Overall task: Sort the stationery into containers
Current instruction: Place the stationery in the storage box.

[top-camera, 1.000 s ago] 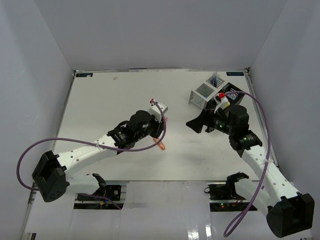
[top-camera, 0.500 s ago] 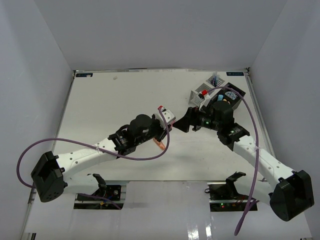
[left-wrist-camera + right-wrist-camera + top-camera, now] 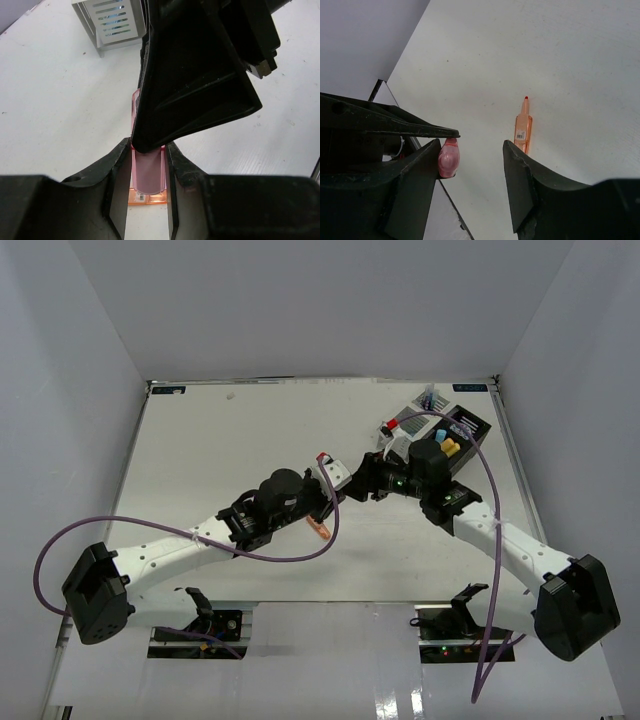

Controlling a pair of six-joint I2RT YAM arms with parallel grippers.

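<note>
My left gripper (image 3: 335, 490) is shut on a pink marker (image 3: 148, 172) and holds it above the table, pointing right. My right gripper (image 3: 362, 480) is open with its jaws on either side of the marker's free end (image 3: 448, 158); the pink cap lies against one finger and the other finger stands well apart. That gripper's black finger (image 3: 200, 85) covers the upper middle of the left wrist view. An orange marker (image 3: 320, 530) lies on the table below, and also shows in the right wrist view (image 3: 523, 131). The white box (image 3: 405, 425) and the black box (image 3: 468, 428) stand at the back right.
The black box holds a blue marker (image 3: 441, 436) and a yellow marker (image 3: 451, 447). Thin pens (image 3: 430, 398) stick up from the white box (image 3: 112, 25). Both arms meet over the table's middle. Purple cables loop off each arm.
My right arm has swung left from the boxes to the left gripper, and its open jaws now straddle the pink marker's end. My left gripper moved slightly right with the marker.
</note>
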